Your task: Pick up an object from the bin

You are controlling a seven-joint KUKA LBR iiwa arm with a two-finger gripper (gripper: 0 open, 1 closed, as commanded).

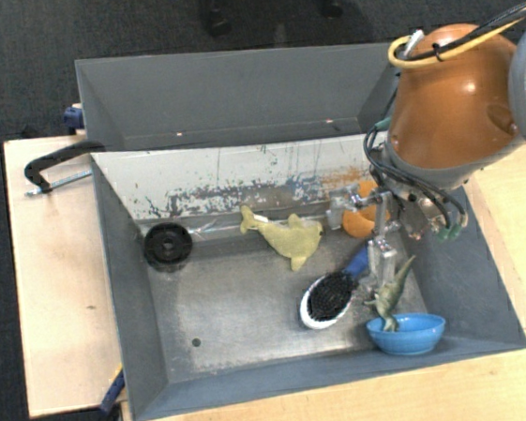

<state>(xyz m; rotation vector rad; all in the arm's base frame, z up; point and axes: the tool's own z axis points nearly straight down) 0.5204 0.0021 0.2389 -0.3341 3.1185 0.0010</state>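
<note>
While the arm reached in from the right, its gripper (384, 276) hung low over the near right corner of the bin (167, 357). Its fingers were drawn close together and, as far as the view allowed, pinched a slim green toy (392, 301). The toy dangled tilted, its lower end at a blue bowl (419, 336). Just left of it lay a black hairbrush (328, 299) with a blue handle. Farther back sat an orange ball (359, 220) and a yellow toy (291, 236). Well apart, at the far left, lay a black disc (168, 245).
</note>
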